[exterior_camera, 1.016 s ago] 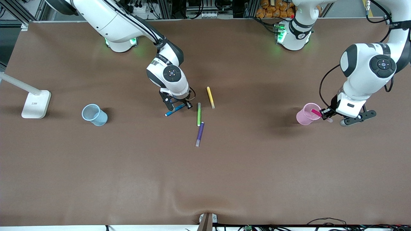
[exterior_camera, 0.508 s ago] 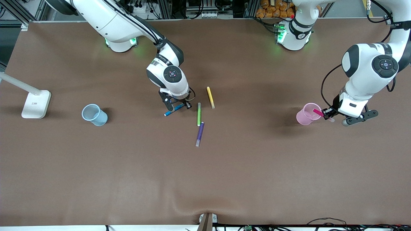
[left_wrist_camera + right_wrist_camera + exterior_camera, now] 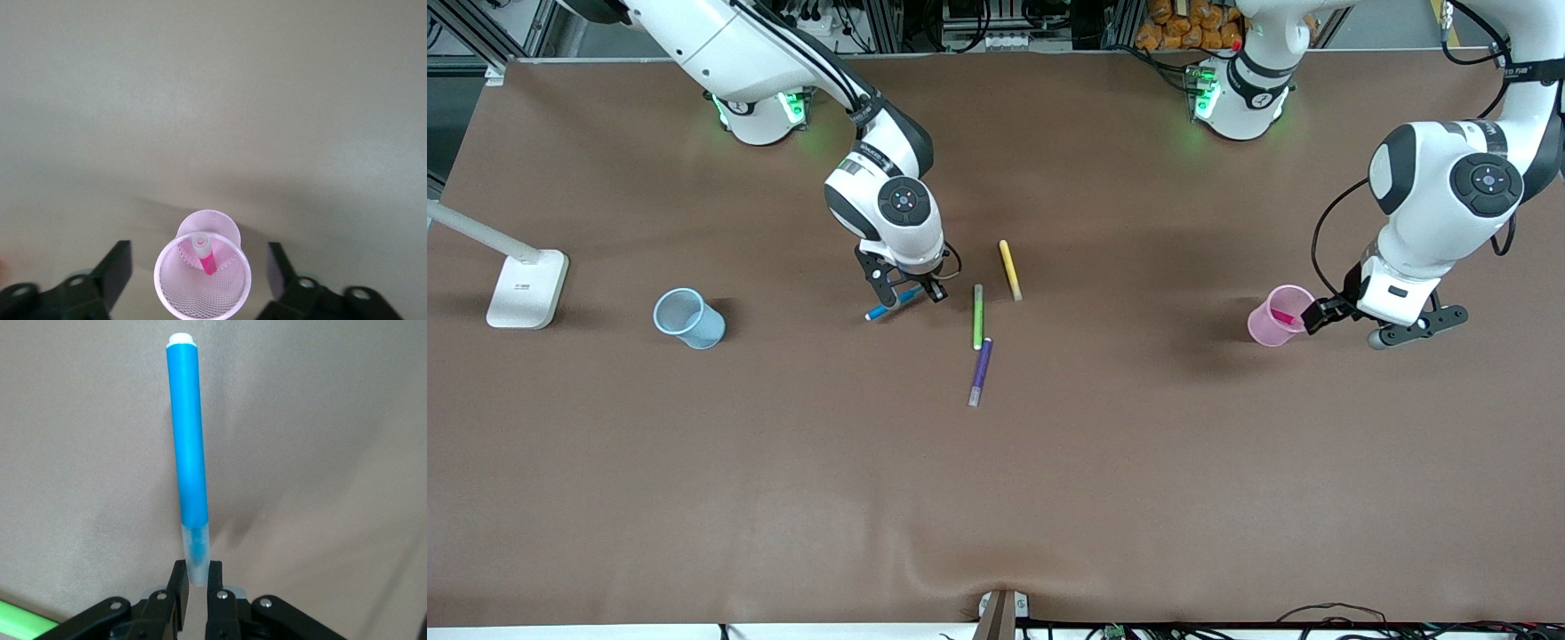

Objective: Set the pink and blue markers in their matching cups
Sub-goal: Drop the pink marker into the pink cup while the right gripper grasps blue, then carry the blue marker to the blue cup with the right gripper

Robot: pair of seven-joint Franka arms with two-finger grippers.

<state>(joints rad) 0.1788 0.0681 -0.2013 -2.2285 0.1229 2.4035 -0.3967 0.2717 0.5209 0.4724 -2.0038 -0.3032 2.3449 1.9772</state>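
The pink marker (image 3: 207,261) stands inside the pale pink cup (image 3: 1263,326), pale cap up. My left gripper (image 3: 1320,314) hangs open just above that cup (image 3: 172,293), its fingers (image 3: 117,269) spread to either side of the rim and holding nothing. My right gripper (image 3: 911,292) is shut on the greyish cap end of the blue marker (image 3: 889,305), near the table's middle. The marker's blue body (image 3: 189,453) sticks out from the jaws of the right gripper (image 3: 195,579). The pale blue cup (image 3: 687,317) stands toward the right arm's end of the table.
A green marker (image 3: 977,316), a purple marker (image 3: 981,371) and a yellow marker (image 3: 1009,268) lie on the brown table beside the right gripper. A white lamp base (image 3: 527,287) stands at the right arm's end, past the blue cup.
My left gripper has opened and the pink marker has dropped into the pink cup. My right gripper has shifted the blue marker a little toward the blue cup.
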